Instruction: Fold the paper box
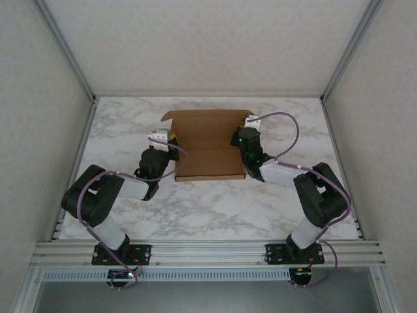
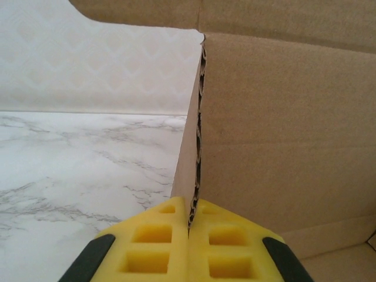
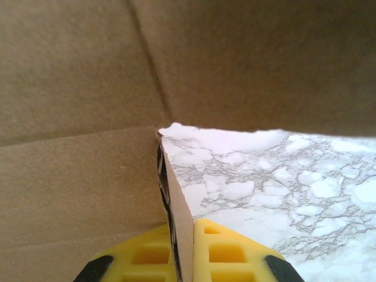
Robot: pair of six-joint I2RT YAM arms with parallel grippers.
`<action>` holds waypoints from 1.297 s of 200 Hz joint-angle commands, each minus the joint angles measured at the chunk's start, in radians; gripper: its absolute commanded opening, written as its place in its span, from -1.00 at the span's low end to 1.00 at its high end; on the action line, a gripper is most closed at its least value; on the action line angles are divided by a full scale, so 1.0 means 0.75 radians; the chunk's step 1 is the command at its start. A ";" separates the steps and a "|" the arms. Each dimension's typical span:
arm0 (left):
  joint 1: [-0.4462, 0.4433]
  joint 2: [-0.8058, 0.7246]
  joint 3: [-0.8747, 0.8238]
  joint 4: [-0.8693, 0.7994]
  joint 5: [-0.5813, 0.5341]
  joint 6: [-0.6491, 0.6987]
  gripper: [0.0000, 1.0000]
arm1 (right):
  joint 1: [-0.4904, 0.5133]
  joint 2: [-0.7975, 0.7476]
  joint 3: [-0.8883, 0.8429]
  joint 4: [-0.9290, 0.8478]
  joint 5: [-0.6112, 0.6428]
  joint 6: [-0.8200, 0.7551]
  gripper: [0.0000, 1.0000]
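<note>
The paper box point(image 1: 207, 145) is a brown cardboard sheet lying flat mid-table, its side walls raised and a rear flap point(image 1: 199, 116) standing at the back. My left gripper point(image 1: 173, 146) is shut on the box's left side wall. In the left wrist view its yellow fingers point(image 2: 158, 235) pinch that wall's corrugated edge point(image 2: 198, 147), and the gripper point(image 2: 191, 207) meets around it. My right gripper point(image 1: 240, 137) is shut on the right side wall. In the right wrist view that gripper point(image 3: 183, 228) clamps the thin wall point(image 3: 176, 200), with the box floor point(image 3: 76, 188) to its left.
The marble table point(image 1: 208, 208) lies around the box. Grey enclosure walls and aluminium posts point(image 1: 68, 52) border it at the left, right and back. The arm bases are bolted to a rail point(image 1: 208, 251) at the near edge.
</note>
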 commanded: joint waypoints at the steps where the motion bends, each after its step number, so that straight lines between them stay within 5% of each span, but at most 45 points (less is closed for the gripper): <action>1: -0.078 0.037 -0.031 0.075 -0.124 0.001 -1.00 | 0.016 0.012 -0.043 0.119 -0.060 0.006 -1.00; 61: -0.175 0.112 -0.051 0.246 -0.375 0.017 -1.00 | 0.027 -0.024 -0.127 0.198 -0.032 -0.027 -1.00; 164: -0.235 0.081 -0.092 0.143 -0.466 -0.058 -0.70 | 0.027 -0.093 -0.259 0.221 -0.241 -0.180 -0.64; 259: -0.280 0.162 -0.140 0.246 -0.494 -0.031 -0.75 | 0.041 -0.126 -0.383 0.259 -0.195 -0.037 -0.84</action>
